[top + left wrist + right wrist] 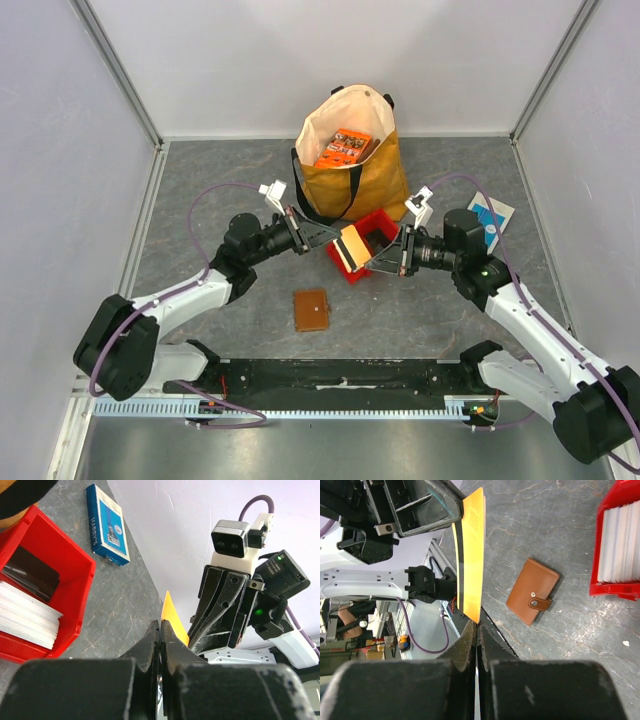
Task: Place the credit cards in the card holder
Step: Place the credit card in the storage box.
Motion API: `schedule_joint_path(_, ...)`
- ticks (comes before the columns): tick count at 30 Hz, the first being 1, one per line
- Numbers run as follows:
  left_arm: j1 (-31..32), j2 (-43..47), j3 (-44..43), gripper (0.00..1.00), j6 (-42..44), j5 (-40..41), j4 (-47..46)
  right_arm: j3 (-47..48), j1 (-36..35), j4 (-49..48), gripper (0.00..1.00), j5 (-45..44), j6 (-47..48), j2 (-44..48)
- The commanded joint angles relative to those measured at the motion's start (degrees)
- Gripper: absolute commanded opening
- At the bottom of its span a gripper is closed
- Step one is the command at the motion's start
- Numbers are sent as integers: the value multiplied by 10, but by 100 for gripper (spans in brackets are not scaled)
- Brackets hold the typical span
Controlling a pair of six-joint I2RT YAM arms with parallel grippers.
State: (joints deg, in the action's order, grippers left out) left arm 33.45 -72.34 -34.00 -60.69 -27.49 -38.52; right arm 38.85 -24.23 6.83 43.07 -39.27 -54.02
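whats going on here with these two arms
Both arms grip one orange card in the air by the red bin: the left tool and the right tool are each shut on it. The brown card holder lies snapped shut on the table, with neither tool touching it.

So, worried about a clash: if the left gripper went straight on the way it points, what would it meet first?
Probably the right gripper, facing it just beyond the thin orange plastic card both pinch; the gap between them is hard to judge.
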Motion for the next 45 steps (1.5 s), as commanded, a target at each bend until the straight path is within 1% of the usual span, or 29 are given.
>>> schedule_joint_path(1,-1,-41,-19,2,3,-13,-16,37,-1,6,0,-63,9,-12)
schedule_joint_path(6,-1,-107,-54,2,4,-23,-38,44,0,16,0,-125,9,-32)
schedule_joint_path(8,-1,-146,-81,2,9,-30,-46,46,1,18,0,-148,15,-45)
schedule_joint_path(11,-3,-210,-116,2,9,-42,-79,55,9,18,0,-167,24,-75)
schedule_joint_path(14,-7,-254,-144,2,-3,-52,-109,67,21,15,0,-185,38,-103)
schedule_joint_path(19,-8,-329,-184,2,-12,-66,-132,85,53,13,0,-190,59,-145)
schedule_joint_path(22,-8,-349,-198,10,-7,-61,-126,85,75,10,0,-186,68,-165)
schedule_joint_path(26,-8,-375,-220,18,-5,-69,-118,84,95,13,0,-187,79,-169)
schedule_joint_path(33,-2,-386,-213,23,7,-65,-111,85,103,14,0,-192,100,-188)
schedule_joint_path(36,1,-383,-215,31,14,-60,-101,90,103,18,0,-210,110,-195)
schedule_joint_path(37,1,-383,-217,35,19,-61,-96,94,103,18,0,-218,114,-196)
schedule_joint_path(40,2,-385,-225,41,28,-58,-81,103,103,20,0,-230,124,-207)
schedule_joint_path(45,4,-384,-235,45,37,-59,-61,109,103,20,0,-254,130,-210)
